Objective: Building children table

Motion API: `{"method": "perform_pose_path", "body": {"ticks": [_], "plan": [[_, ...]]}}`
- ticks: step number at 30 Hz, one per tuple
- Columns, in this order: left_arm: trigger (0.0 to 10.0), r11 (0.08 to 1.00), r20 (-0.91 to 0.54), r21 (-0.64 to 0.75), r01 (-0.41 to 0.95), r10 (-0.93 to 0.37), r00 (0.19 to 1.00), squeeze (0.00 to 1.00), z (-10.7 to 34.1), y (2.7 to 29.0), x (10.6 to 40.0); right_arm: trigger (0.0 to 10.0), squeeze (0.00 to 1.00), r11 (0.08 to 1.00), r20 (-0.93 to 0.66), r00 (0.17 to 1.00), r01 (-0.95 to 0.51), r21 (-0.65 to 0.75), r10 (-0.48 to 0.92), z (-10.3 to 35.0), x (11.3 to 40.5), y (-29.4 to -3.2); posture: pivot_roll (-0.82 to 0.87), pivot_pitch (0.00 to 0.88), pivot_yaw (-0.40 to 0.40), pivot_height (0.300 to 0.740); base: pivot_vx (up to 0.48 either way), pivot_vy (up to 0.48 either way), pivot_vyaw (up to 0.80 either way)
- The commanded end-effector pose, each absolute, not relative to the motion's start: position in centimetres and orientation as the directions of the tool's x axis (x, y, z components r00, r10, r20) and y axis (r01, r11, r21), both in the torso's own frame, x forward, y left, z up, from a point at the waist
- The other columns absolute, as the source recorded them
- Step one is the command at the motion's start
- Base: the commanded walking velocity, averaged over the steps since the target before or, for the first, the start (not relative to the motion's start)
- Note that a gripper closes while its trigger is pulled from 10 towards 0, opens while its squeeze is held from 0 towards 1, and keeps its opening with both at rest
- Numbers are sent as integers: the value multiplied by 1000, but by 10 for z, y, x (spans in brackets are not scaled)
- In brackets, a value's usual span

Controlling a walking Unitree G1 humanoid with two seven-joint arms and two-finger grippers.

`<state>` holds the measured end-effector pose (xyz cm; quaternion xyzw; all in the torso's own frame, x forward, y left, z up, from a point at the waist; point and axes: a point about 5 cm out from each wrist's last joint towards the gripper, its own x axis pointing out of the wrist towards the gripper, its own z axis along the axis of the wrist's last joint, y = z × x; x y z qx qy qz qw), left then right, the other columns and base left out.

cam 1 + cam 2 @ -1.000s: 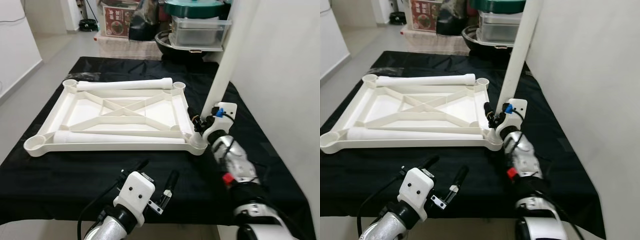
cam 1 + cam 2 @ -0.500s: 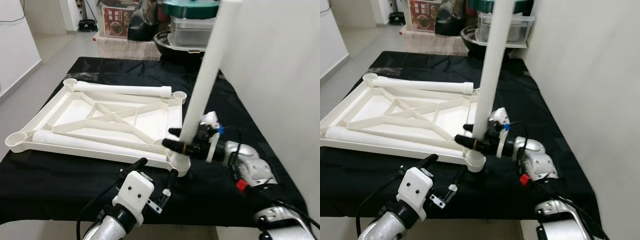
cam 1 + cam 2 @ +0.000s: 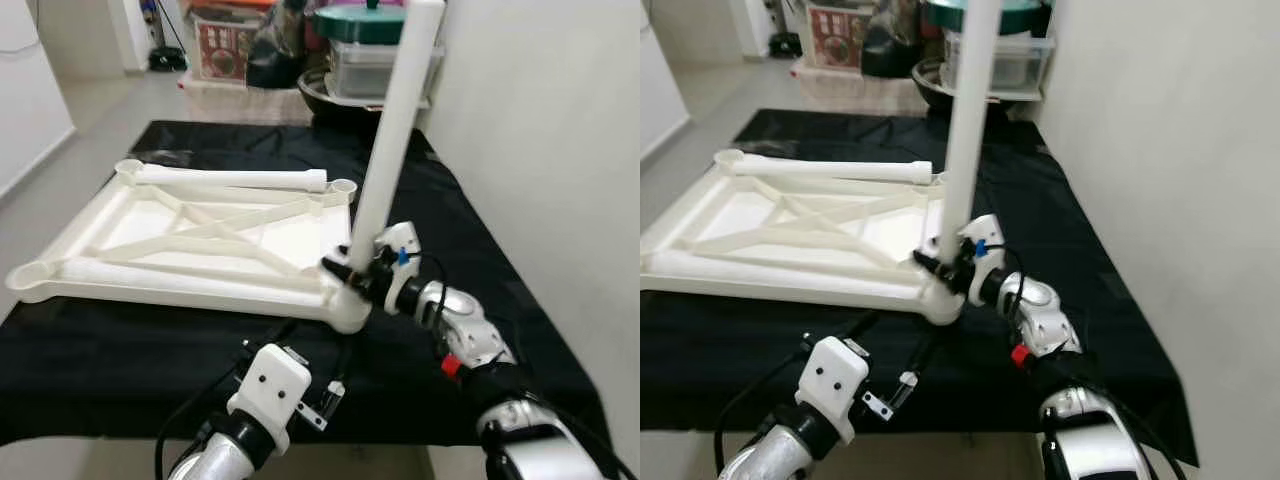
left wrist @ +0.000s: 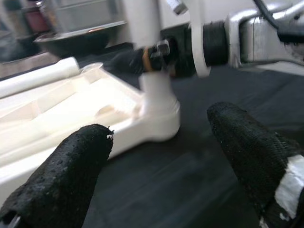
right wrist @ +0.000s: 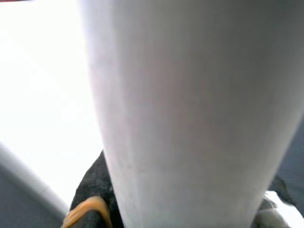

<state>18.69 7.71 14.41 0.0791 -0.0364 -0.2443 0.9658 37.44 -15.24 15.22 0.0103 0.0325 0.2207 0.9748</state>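
The upturned white plastic child's tabletop (image 3: 190, 235) lies on the black-covered table (image 3: 480, 260), with two loose white plastic leg tubes (image 3: 235, 178) resting across its ribbed underside. At its near right corner socket (image 3: 349, 308) a long white leg tube (image 3: 392, 140) stands nearly upright, and the right tool (image 3: 352, 275) pinches that tube just above the socket. The left tool (image 3: 310, 350) hovers near the table's front edge, its black fingers (image 4: 71, 166) spread and holding nothing.

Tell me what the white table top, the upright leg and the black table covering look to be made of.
Table top: likely moulded plastic, matte off-white, judging by its cast ribs and rounded corner sockets.
Upright leg, gripped by the right gripper: seemingly the same smooth plastic tube.
Black covering: probably cloth; it is dull and drapes over the edge.
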Motion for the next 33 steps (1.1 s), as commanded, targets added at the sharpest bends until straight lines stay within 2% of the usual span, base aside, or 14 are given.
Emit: {"method": "perform_pose_path", "body": {"ticks": [1,3,11,12,13,14,15,16,17,19,20,21,22,33], "plan": [[10000,866,30,180,466,-479,877,0,143,77,186,0,0,999,-157,987,-34,3,34,137,375,-187,145,38,-72,740,0,0,0],[10000,865,30,180,467,-480,877,0,143,77,186,0,0,966,-190,947,257,-40,-260,127,364,-208,144,35,-70,740,0,0,0],[10000,865,29,181,468,-481,877,0,142,77,185,0,0,908,-182,895,417,27,-406,127,348,-199,144,27,-70,740,0,0,0],[10000,865,28,180,469,-481,876,0,142,76,185,7294,0,920,-176,914,383,83,-364,128,350,-189,143,28,-68,740,0,0,0],[10000,865,28,180,469,-481,876,0,142,76,185,10000,0,940,-129,945,316,130,-300,134,355,-180,143,23,-70,740,0,0,0],[10000,865,28,180,469,-481,876,0,142,76,185,10000,0,940,-129,945,316,130,-300,134,355,-180,143,23,-70,740,0,0,0],[10000,864,28,179,470,-482,876,0,142,76,185,10000,573,951,-89,962,268,153,-257,139,358,-174,143,23,-70,740,0,0,0],[10000,864,28,179,470,-482,876,0,142,76,185,10000,573,951,-89,962,268,153,-257,139,358,-174,143,23,-70,740,0,0,0],[10000,865,28,178,470,-481,876,0,142,76,185,10000,1000,962,-41,974,227,154,-223,144,361,-169,143,21,-71,740,0,0,0],[10000,865,27,178,469,-481,876,0,141,76,185,10000,1000,964,-15,973,229,135,-229,148,363,-169,144,21,-71,740,0,0,0],[10000,865,27,177,469,-480,877,0,141,76,185,10000,616,979,30,989,142,145,-147,154,367,-166,144,18,-72,740,0,0,0],[10000,865,27,177,469,-480,877,0,141,76,185,10000,616,979,30,989,142,145,-147,154,367,-166,144,18,-72,740,0,0,0],[10000,866,26,176,469,-480,877,0,141,76,185,10000,0,990,86,996,19,137,-31,160,369,-164,140,16,-70,740,0,0,0],[10000,864,27,177,471,-483,875,0,141,75,185,10000,0,814,124,831,-557,165,543,172,361,-162,143,21,-73,740,0,0,0]]}}
